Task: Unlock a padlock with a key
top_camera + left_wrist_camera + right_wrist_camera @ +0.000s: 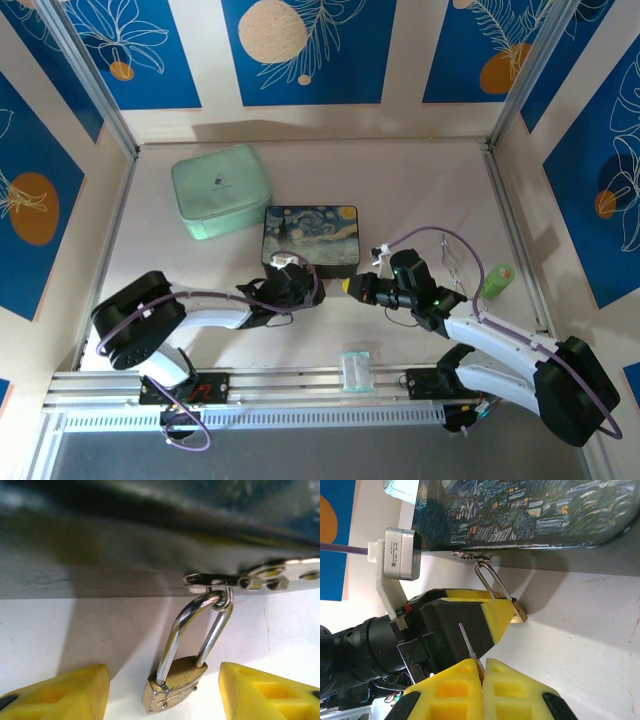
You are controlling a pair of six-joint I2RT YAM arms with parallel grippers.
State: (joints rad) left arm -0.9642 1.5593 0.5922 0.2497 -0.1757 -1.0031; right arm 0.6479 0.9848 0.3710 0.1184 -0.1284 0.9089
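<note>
The left pincer [164, 695] is released, the right pincer [479, 666] clenched. Ahead of the left pincer: dark-blue painted rectangular box [520, 510]. Between its fingers: small brass silver-shackled padlock [173, 682]. Gripped by the right pincer: thin silver metal key [468, 642].

One left tool [162, 690], one right tool [481, 667], one padlock [172, 685], one key [467, 640], one painted box [310, 238], one mint case [220, 190], one clear packet [356, 370].

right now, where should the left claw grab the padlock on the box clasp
The padlock's brass body, pinched across its two sides, coming in low from the front of the box. It hangs slanted below the clasp, offering broad flats; the shackle is thin and round.
</note>
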